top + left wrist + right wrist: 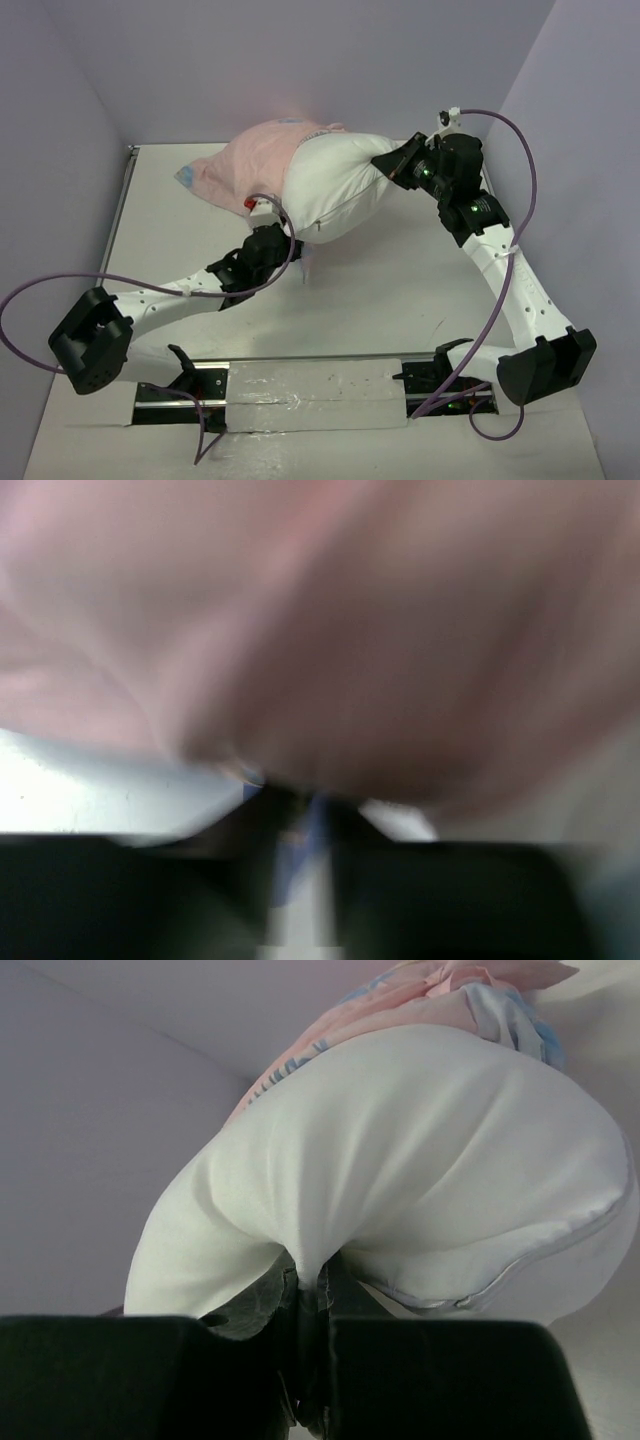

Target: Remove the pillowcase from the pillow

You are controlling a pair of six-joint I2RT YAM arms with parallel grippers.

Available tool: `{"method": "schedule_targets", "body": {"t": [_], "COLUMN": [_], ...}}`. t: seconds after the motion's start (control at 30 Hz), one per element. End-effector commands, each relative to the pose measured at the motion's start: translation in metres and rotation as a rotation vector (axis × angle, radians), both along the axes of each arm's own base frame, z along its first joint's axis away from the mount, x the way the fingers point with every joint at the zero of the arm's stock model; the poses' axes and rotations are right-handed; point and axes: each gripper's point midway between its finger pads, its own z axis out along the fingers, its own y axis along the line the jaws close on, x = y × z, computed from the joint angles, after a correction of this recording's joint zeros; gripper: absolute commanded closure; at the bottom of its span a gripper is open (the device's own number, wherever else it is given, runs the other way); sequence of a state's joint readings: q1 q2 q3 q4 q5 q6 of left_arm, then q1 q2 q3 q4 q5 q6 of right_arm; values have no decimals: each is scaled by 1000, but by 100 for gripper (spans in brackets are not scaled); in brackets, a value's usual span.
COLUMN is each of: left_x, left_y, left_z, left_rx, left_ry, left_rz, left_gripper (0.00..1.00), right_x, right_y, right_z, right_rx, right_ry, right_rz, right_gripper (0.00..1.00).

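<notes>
right gripper (pixel 312 1290) clamped on bare end of white pillow (pixel 400 1160); left gripper (pixel 297 820) closing on pink pillowcase (pixel 250 165) edge, pillow half uncovered on table (pixel 400 290)

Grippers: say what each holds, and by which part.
Right gripper pinches the pillow at its exposed end; left gripper seems to be closing on the pillowcase near its open edge.

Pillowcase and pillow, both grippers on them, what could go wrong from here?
The right gripper pinches only a small fold of the pillow, so it could slip free under tension.
The pillowcase is bunched over the pillow's far half and may snag rather than slide.
The left gripper is closing on just a thin bit of pink fabric, which might pull out.
</notes>
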State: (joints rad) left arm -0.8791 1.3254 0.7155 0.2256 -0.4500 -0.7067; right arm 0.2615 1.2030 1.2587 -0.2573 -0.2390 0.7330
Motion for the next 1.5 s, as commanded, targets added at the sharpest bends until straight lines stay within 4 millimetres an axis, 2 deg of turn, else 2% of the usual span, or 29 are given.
{"method": "schedule_targets", "body": {"t": [0.0, 0.13, 0.17, 0.23, 0.27, 0.37, 0.4, 0.43, 0.47, 0.5, 0.53, 0.57, 0.6, 0.63, 0.67, 0.73, 0.77, 0.83, 0.9, 0.93, 0.97, 1.0, 1.07, 1.17, 1.2, 1.27, 1.3, 1.4, 1.47], "left_x": [33, 52, 53, 60, 66, 78, 84, 91, 98, 106, 110, 118, 124, 125, 135, 143, 149, 159, 150, 151, 149, 153, 146, 136, 131, 125, 117, 99, 91], "left_y": [-3, 40, 60, 96, 125, 166, 192, 201, 208, 225, 233, 240, 257, 264, 270, 290, 295, 312, 327, 330, 328, 330, 331, 343, 348, 353, 375, 396, 403], "left_z": [45, 42, 33, 36, 26, 21, 11, 0, 0, -5, -19, -15, -18, -39, -31, -54, -51, -62, -81, -80, -85, -80, -83, -70, -68, -66, -63, -58, -59], "left_rx": [-64, -43, -14, -73, -60, -99, -91, -103, -119, -134, -111, -119, -119, -80, -87, -66, -63, -34, 36, 35, 21, -12, -11, 12, 19, 39, 46, 61, 50], "left_ry": [-118, -73, -51, -32, -9, 16, 66, 104, 116, 139, 173, 172, 191, 256, 256, 325, 350, 387, 463, 473, 501, 475, 471, 445, 452, 455, 451, 472, 466], "left_rz": [79, 309, 383, 500, 572, 700, 751, 776, 785, 821, 847, 869, 919, 939, 966, 1034, 1053, 1111, 1169, 1178, 1159, 1150, 1150, 1195, 1209, 1229, 1303, 1360, 1375], "left_gripper": [100, 100, 100, 100, 100, 100, 100, 100, 100, 100, 100, 100, 100, 100, 100, 100, 100, 100, 100, 100, 100, 100, 100, 100, 100, 100, 100, 100, 100], "right_x": [1, 6, 8, 12, 12, 12, 13, 14, 15, 17, 18, 19, 21, 22, 23, 24, 22, 21, 15, 13, 10, 9, 7, -3, -6, -9, -8, -4, -5], "right_y": [-3, -19, -26, -42, -49, -61, -64, -66, -71, -76, -79, -84, -87, -93, -97, -109, -114, -125, -142, -144, -159, -161, -173, -186, -204, -211, -219, -230, -248], "right_z": [55, 56, 63, 68, 77, 89, 89, 91, 95, 89, 89, 89, 88, 87, 85, 83, 81, 81, 82, 82, 80, 78, 71, 85, 90, 105, 108, 116, 126], "right_rx": [19, -67, -119, -196, -271, -402, -424, -440, -458, -480, -492, -500, -505, -510, -522, -530, -526, -522, -507, -499, -499, -496, -484, -441, -435, -411, -419, -427, -398], "right_ry": [-155, -171, -205, -238, -283, -363, -367, -371, -376, -351, -346, -344, -338, -334, -328, -326, -321, -322, -326, -330, -324, -323, -302, -338, -340, -361, -356, -338, -342], "right_rz": [1, -52, -72, -132, -144, -157, -163, -165, -183, -189, -195, -209, -216, -230, -237, -266, -277, -311, -344, -347, -378, -382, -407, -435, -467, -466, -481, -503, -549], "right_gripper": [100, 100, 100, 100, 100, 100, 100, 100, 100, 100, 100, 100, 100, 100, 100, 100, 100, 100, 100, 100, 100, 100, 100, 100, 100, 100, 100, 100, 100]}}
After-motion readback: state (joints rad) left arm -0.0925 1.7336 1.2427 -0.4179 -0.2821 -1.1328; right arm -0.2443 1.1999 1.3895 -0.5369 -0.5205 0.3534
